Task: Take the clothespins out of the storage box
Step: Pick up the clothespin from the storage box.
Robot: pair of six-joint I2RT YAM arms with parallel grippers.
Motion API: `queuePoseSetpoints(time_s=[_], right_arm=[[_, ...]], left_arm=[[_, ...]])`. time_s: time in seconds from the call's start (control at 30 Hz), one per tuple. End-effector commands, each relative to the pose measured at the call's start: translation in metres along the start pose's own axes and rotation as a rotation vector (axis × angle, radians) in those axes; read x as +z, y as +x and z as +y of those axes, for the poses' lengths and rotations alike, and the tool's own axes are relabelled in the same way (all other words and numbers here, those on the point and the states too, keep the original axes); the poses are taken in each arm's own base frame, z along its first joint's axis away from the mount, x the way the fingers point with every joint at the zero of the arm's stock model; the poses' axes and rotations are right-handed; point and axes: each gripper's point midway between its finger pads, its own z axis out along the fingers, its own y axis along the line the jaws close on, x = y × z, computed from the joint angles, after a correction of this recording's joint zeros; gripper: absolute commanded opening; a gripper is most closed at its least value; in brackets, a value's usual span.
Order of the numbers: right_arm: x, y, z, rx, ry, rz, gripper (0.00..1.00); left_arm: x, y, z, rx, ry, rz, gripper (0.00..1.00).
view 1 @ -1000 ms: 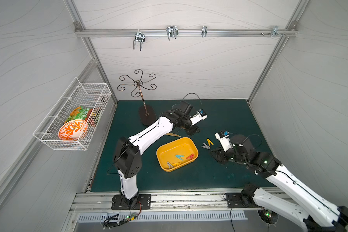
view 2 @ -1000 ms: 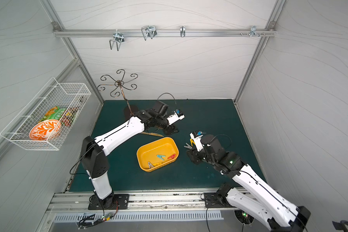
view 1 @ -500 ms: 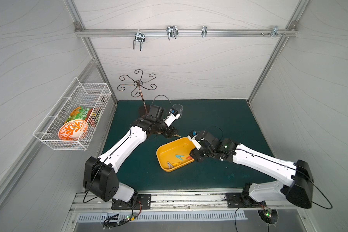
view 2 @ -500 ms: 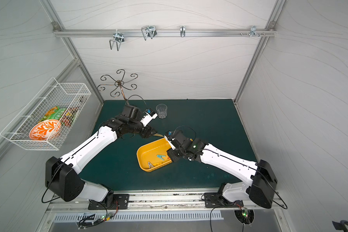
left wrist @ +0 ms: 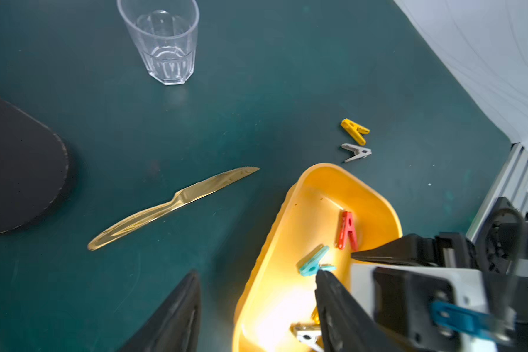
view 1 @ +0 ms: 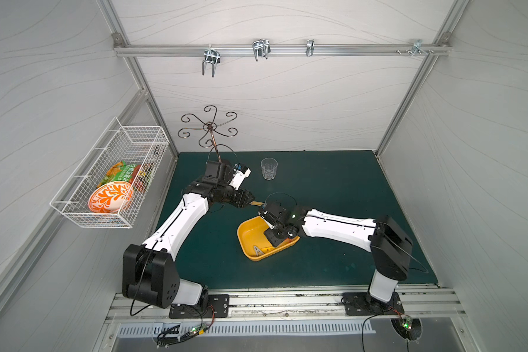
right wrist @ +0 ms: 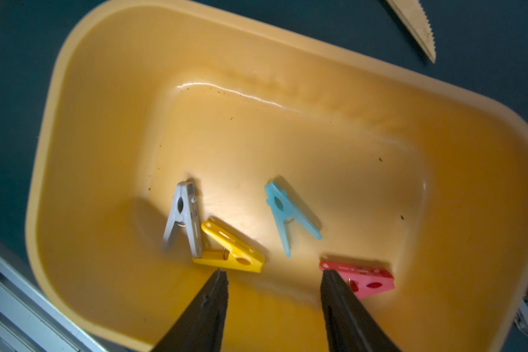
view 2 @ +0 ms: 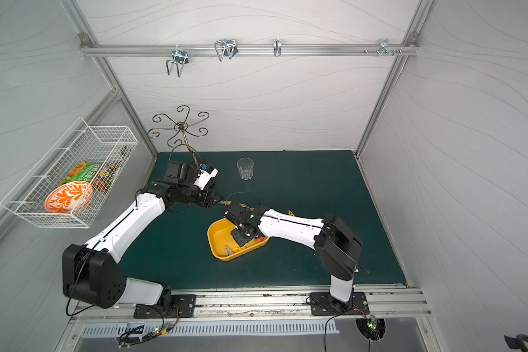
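The yellow storage box (view 1: pixel 242 240) (view 2: pixel 214 243) sits mid-table. Inside it lie a grey (right wrist: pixel 182 219), a yellow (right wrist: pixel 229 253), a light blue (right wrist: pixel 287 213) and a red clothespin (right wrist: pixel 363 277). My right gripper (right wrist: pixel 273 272) (view 1: pixel 275 240) is down in the box, open and empty, its tips between the yellow and red pins. A yellow clothespin (left wrist: pixel 354 131) and a grey one (left wrist: pixel 355 152) lie on the mat just past the box. My left gripper (left wrist: pixel 258 272) (view 1: pixel 250 198) hangs open and empty over the mat by the knife.
A tan knife (left wrist: pixel 174 201) lies on the mat beside the box's far side. A clear glass (view 1: pixel 269 168) stands behind it, and a scrolled metal stand's dark base (left wrist: pixel 13 167) is at the back left. A white wire basket (view 1: pixel 113 179) hangs on the left wall.
My right gripper swung left from the mat beside the box and went down into it. My left arm drew back to the left, and its jaws stand wider.
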Motion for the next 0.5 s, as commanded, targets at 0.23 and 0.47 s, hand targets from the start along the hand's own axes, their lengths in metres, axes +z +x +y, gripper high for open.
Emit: queuePoseSetpoints(time_s=[0.23, 0.47], right_arm=[[0.012, -0.016, -0.003, -0.023, 0.076, 0.034, 0.45], [0.012, -0.002, 0.005, -0.092, 0.007, 0.098, 0.47]], left_arm=[[-0.016, -0.001, -0.004, 0.059, 0.019, -0.02, 0.75], [-0.029, -0.009, -0.006, 0.072, 0.01, -0.005, 0.75]])
